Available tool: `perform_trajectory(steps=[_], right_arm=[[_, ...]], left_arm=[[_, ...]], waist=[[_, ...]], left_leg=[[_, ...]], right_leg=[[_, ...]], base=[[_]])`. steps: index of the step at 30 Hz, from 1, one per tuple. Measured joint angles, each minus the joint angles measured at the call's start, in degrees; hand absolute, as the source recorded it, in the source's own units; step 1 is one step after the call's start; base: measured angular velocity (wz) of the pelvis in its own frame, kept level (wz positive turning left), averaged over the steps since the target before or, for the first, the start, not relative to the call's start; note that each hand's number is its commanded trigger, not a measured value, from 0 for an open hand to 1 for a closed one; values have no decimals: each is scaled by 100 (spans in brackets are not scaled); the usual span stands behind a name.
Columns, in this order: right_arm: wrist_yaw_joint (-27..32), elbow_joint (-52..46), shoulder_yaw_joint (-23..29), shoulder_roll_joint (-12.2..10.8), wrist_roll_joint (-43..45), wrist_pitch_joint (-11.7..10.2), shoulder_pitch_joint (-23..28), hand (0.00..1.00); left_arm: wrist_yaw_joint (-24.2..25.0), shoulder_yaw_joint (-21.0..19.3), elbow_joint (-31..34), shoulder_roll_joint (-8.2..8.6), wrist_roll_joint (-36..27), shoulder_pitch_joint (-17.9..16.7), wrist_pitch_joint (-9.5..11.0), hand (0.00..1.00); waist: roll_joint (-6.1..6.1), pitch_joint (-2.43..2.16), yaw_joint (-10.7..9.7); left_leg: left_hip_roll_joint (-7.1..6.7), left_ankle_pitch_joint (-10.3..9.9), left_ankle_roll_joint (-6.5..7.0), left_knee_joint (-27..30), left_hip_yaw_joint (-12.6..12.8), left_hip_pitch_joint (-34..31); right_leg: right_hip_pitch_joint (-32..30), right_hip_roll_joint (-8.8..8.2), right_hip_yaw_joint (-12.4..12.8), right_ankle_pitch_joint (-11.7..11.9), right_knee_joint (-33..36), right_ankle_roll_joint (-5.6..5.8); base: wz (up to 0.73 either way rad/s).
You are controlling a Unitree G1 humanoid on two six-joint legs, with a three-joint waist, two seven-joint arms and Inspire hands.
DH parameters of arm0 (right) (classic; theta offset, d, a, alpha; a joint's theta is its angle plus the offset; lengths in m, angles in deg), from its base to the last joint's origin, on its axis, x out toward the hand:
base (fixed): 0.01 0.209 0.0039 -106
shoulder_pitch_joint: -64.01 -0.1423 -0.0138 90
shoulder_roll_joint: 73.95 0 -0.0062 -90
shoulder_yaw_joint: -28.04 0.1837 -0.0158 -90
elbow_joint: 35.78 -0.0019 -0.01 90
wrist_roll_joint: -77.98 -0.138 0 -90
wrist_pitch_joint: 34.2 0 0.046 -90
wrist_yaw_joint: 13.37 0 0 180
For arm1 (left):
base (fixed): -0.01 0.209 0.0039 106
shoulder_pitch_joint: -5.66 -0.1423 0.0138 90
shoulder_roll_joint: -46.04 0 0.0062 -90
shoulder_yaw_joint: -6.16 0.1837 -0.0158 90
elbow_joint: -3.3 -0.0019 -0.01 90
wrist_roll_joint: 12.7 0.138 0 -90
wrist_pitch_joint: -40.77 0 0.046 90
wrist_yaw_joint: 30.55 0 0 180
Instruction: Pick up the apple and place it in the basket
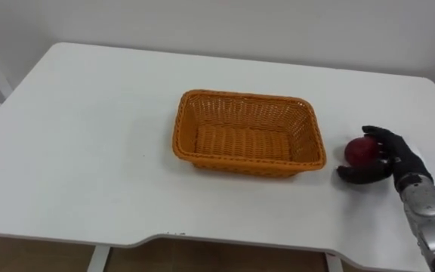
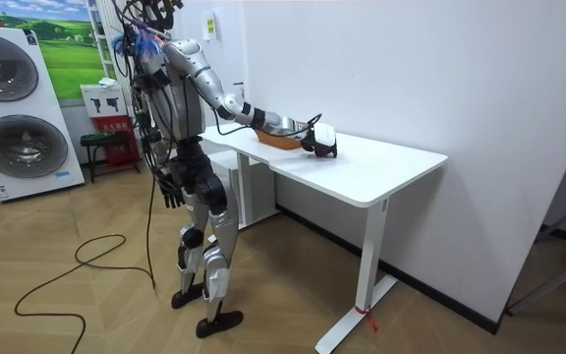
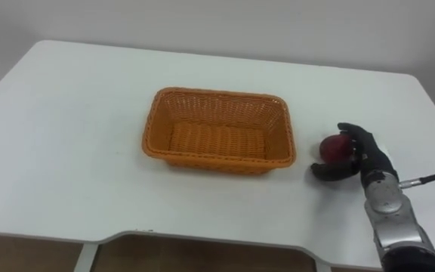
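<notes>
Resting at the right end of the bench (image 1: 89, 151), a red apple (image 1: 359, 151) is seen just to the right of the basket (image 1: 240, 162), outside it and not touching it. The apple is round, smooth and slightly glossy, dark red. No long axis can be made out on it, and its stem is hidden, so which way it points cannot be told. It is wrapped by the right hand (image 1: 395, 159): dark fingers are curled over its top and far side, and the thumb is closed in on the near side. Whether the apple sits on the bench or is just off it cannot be told.

The basket is woven orange wicker, rectangular with rounded corners and flared walls, its long side set across the bench. The bench top is flat, matte white, with rounded corners.

In the room view the robot is shown standing upright at the bench, right arm stretched out over it. The left hand (image 2: 172, 187) is hung at its side.
</notes>
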Motion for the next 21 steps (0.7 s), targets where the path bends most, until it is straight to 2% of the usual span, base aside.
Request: perform_trajectory(steps=[13,21], right_arm=[[-27,-2,-27,-11,-34,13,-26,100],[20,0,-33,-11,-325,19,-25,100]], left_arm=[[28,97,9,-1,-1,3,-5,0],[32,102,10,-1,-7,51,-5,0]], waist=[[-10,-4,1],[-16,-2,99]], left_leg=[[-33,5,8,27,-75,-76],[-42,6,11,21,-65,-77]], right_leg=[[-8,-38,-109,-8,1,14],[-14,-47,-106,-18,12,29]], base=[[3],[0]])
